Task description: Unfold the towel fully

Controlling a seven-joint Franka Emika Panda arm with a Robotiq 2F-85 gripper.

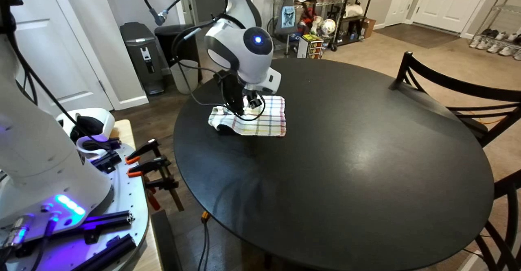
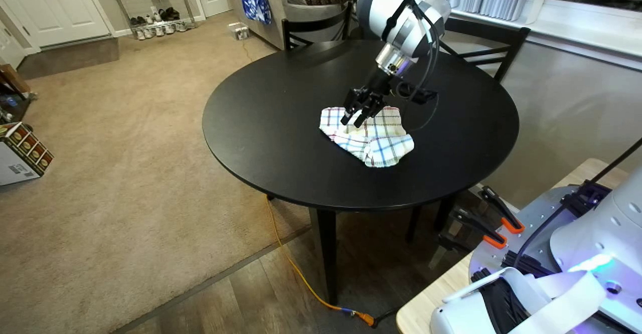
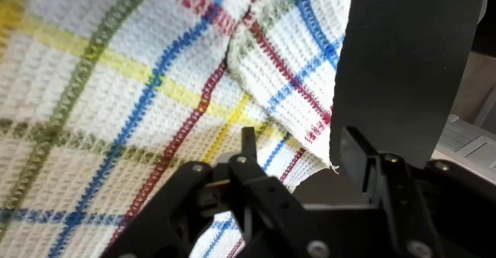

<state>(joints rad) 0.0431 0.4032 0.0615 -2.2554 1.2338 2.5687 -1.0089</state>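
The towel (image 2: 387, 148), partly folded over itself, lies on the tabletop (image 2: 261, 133). Above it, the end effector (image 3: 299, 140) has its fingers (image 3: 358, 153) spread; whether they touch the towel is hard to tell.

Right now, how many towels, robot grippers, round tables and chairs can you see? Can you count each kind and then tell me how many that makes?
Towel: 1
Gripper: 1
Round table: 1
Chairs: 2
Total: 5
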